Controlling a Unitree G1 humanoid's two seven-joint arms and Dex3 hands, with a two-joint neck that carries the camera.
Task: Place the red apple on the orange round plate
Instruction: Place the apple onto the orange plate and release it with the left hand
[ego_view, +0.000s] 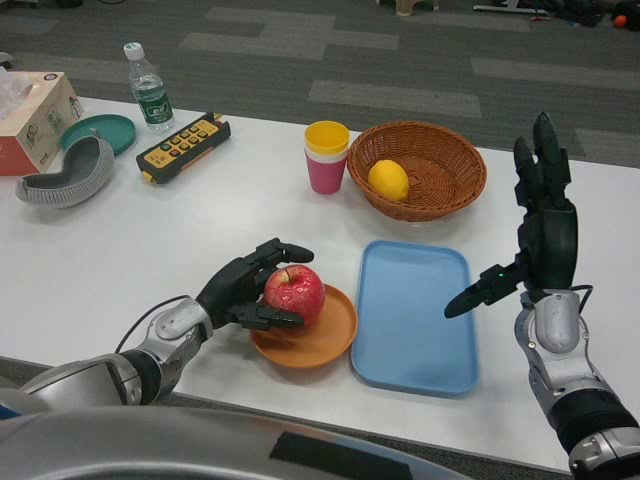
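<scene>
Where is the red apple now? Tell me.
In the head view, the red apple sits low and centre-left on the orange round plate, gripped by the left hand, just left of the blue tray.

The left forearm (120, 365) reaches in from the near left edge of the table (200, 220), low and angled toward the middle. Its left hand (250, 285) is curled around a red apple (295, 293), fingers over the top and thumb beneath, gripping it. The right forearm (565, 370) rises near the table's right end, holding the right hand (540, 235) upright, fingers spread and pointing up, thumb jutting leftward, holding nothing.
</scene>
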